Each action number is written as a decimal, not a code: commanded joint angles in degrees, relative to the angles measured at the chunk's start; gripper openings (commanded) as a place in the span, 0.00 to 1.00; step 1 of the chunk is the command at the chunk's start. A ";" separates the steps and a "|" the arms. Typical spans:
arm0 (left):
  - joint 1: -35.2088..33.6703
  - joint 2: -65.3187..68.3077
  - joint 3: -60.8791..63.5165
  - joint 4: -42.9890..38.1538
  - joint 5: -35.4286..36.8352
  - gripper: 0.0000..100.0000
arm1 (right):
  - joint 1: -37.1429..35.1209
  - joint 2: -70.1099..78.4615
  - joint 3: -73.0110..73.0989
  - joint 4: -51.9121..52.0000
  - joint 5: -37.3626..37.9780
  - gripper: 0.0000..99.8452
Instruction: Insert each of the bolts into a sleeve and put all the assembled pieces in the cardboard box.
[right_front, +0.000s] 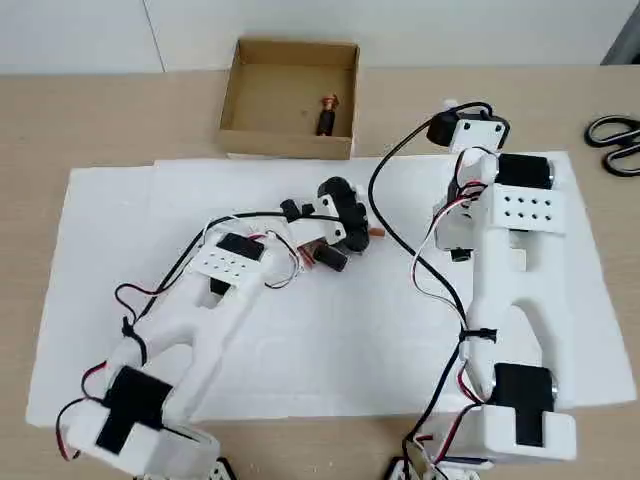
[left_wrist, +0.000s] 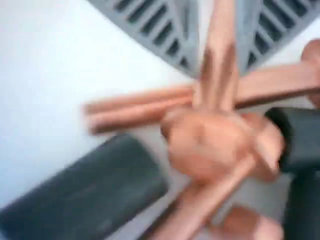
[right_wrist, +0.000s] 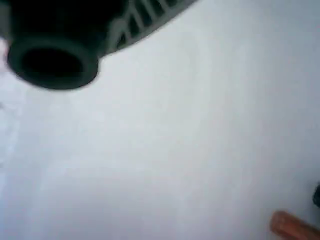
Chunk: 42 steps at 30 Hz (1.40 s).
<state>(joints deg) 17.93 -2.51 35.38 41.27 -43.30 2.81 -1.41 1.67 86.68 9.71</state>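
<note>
Firstly, high view: the cardboard box (right_front: 232, 95) sat at upper centre of the worktop (right_front: 100, 110), with one assembled piece (right_front: 327, 115) already inside. The left hand (right_front: 345, 228) was at mid-frame over the foam sheet (right_front: 330, 350). The right hand (right_front: 458, 245) was tucked under its own arm at centre right. The two hands were near but apart.

Left wrist view, blurred: the held bolt (left_wrist: 220, 55) ran up between the jaws, which looked closed on it. Loose bolts (left_wrist: 135, 110) lay crossed behind it, and a spare sleeve (left_wrist: 85, 195) lay at lower left.

Right wrist view: the sleeve (right_wrist: 50, 62) was at upper left with its bore open, and the right hand seemed clamped on it. Another bolt end (right_wrist: 295, 225) showed at lower right.

Judged the step in hand to be picking a bolt from the pile. Insertion would go best with the shank lined up with the bore first, the sleeve kept fixed and a slow advance. A skewed entry would likely jam or slip.
</note>
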 joint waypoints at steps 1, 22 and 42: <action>0.79 -7.91 -3.38 4.13 1.23 0.04 | 0.48 -2.95 -0.18 -0.66 0.26 0.00; 0.62 -7.65 -0.31 5.10 4.22 0.13 | 0.48 -2.95 -0.09 -0.57 0.09 0.00; 0.62 1.14 -0.40 -2.55 4.22 0.13 | 0.48 -2.95 -0.09 -0.66 0.35 0.00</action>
<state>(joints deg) 18.55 -1.19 35.47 39.96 -39.69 2.81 -1.41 1.85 86.68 9.71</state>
